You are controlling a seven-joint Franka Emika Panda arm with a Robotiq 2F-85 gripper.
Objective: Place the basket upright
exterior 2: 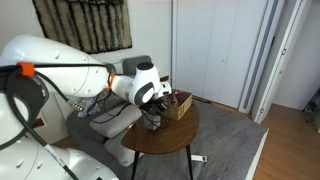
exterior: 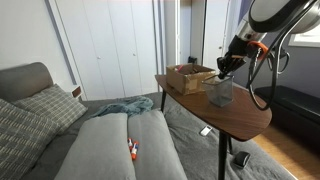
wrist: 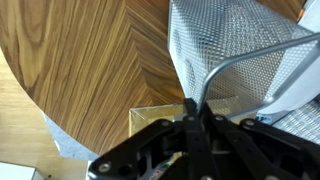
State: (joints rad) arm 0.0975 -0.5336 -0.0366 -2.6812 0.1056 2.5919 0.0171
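Observation:
The light-grey mesh basket (exterior: 221, 93) stands on the round wooden table (exterior: 245, 115), held by its thin wire rim. In the wrist view the basket (wrist: 235, 45) fills the upper right, and the wire rim (wrist: 225, 66) runs down into my gripper (wrist: 195, 112). My gripper (exterior: 228, 66) is above the basket and shut on the rim. In an exterior view the gripper (exterior 2: 157, 103) hides most of the basket.
A brown cardboard box (exterior: 189, 77) sits on the table behind the basket and also shows in an exterior view (exterior 2: 181, 104). A grey sofa (exterior: 95, 145) with cushions stands beside the table. White closet doors fill the back.

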